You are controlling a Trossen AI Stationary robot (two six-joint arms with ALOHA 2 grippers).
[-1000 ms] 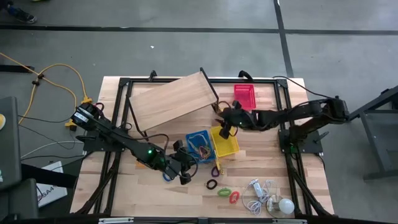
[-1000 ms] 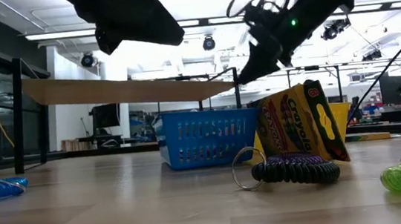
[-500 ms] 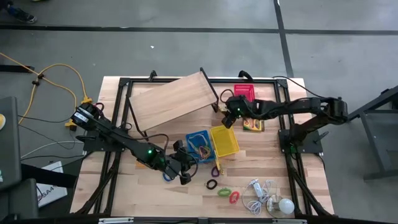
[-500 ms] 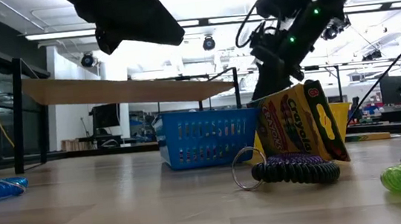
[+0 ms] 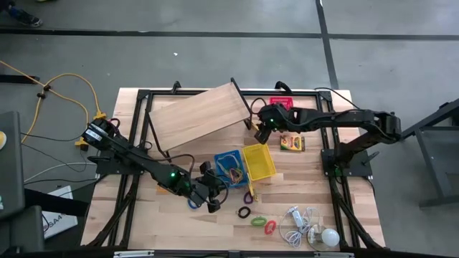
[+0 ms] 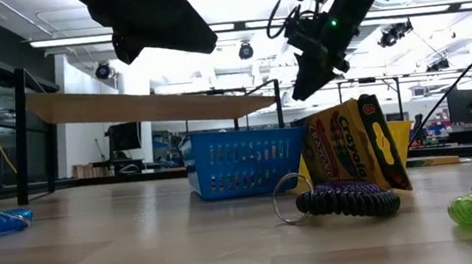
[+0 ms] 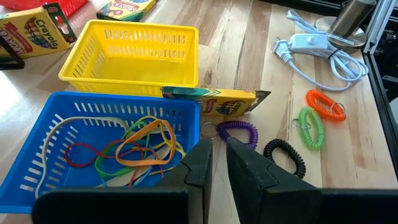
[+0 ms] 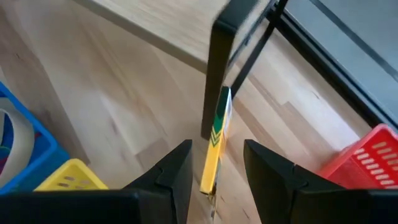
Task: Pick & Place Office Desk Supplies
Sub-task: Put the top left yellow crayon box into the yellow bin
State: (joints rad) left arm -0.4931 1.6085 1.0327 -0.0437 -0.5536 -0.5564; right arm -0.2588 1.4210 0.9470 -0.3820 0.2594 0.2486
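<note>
We are working on the crayon box [image 8: 214,142] that stands on its thin edge on the bench [image 5: 179,229], just beside a black leg [image 8: 214,74] of the board [image 5: 197,115] and not far from the red basket [image 8: 367,162]. The right gripper [image 5: 261,133] hangs over it with its jaws partly open: the box sits in the gap with daylight on both sides, so nothing is gripped yet. To do this pick well, we think the gripper should come straight down so each finger passes along a flat face of the box without nudging it, since a box on its edge will likely tip at a light touch. The leg is the main hazard, so we would keep the fingers clear of it and the wrist square to the box. We would close gently and lift straight up before swinging towards a basket. The left gripper [image 7: 217,143] waits well above the bench beside the blue basket [image 7: 25,155], which holds rubber bands [image 7: 140,146]; its jaws are nearly together with only a slit between them, and nothing is in it. The yellow basket [image 5: 259,162] next to it looks empty
</note>
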